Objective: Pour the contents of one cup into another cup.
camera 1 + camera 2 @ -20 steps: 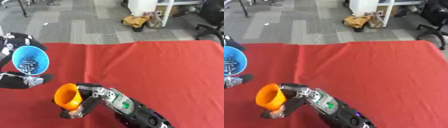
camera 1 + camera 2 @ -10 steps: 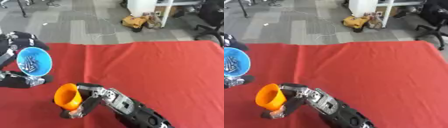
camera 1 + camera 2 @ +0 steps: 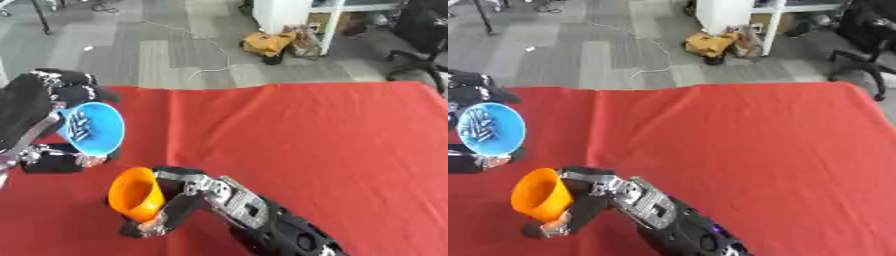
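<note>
We see the blue cup (image 3: 93, 128) held up at the left edge of the red table (image 3: 332, 150), tipped so its mouth faces us and slightly right. Small pale pieces (image 3: 80, 125) lie inside it against the lower wall; we cannot tell what they are. Our left hand (image 3: 61, 95) is curled round this cup, fingers over the top of its rim and the thumb side below it, near the cloth.

Just below and to the right sits the orange cup (image 3: 134, 194), also tilted, its mouth turned left and upward toward the blue one. The two cups are near each other but apart, the blue rim above the orange rim. We cannot see anything inside the orange cup. Our right hand (image 3: 179, 192) is wrapped round its right side, fingers closed on the wall, with the black and silver forearm running off toward the lower right corner.

Beyond the table's far edge is grey carpeted floor (image 3: 166, 45) with a white cable (image 3: 206, 55), a yellow bag (image 3: 267, 45) beside a white cabinet (image 3: 284, 12), and a black chair (image 3: 420, 40) at the upper right.
</note>
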